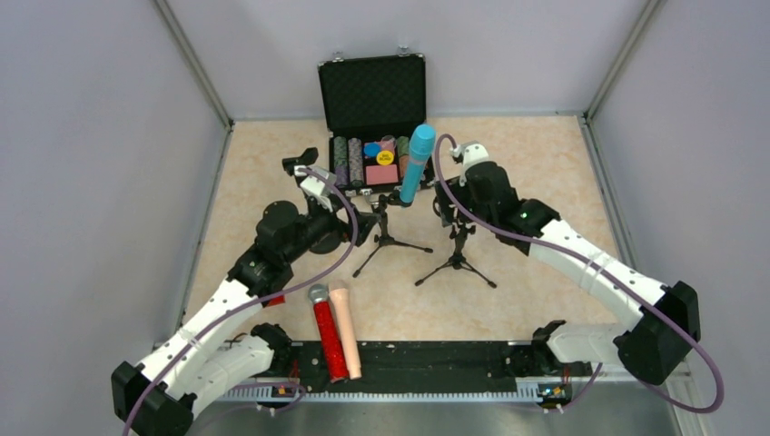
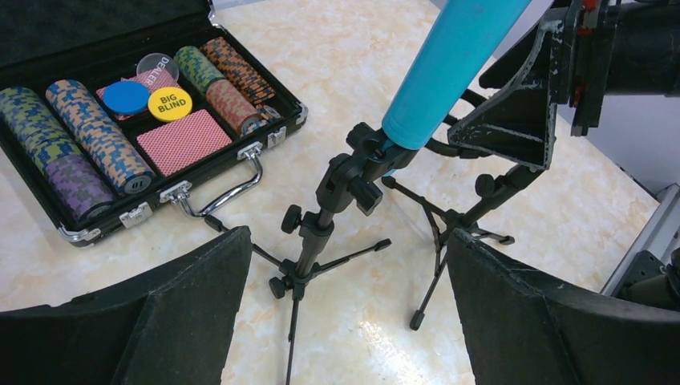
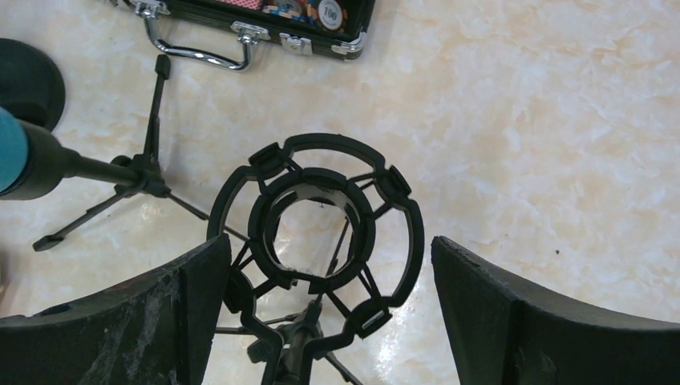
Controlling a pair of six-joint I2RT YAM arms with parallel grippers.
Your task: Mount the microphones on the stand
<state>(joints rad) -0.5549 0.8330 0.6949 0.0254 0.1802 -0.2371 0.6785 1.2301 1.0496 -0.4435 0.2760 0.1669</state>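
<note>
- on the left stand (image 2: 309, 233), the blue microphone (image 2: 449, 64) sits clipped in.
- left gripper (image 2: 349, 265), right gripper (image 3: 329, 249): wide open, empty.
- ring mount (image 3: 321, 143) faces up, likely next.

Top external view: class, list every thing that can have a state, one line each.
blue microphone: clipped in left stand, tilted
left stand: upright, occupied
right stand: upright, mount empty
red microphone: lying flat, unattached
beige microphone: lying flat beside it
chip case: lid open
left gripper: open, empty
right gripper: open, empty
</note>
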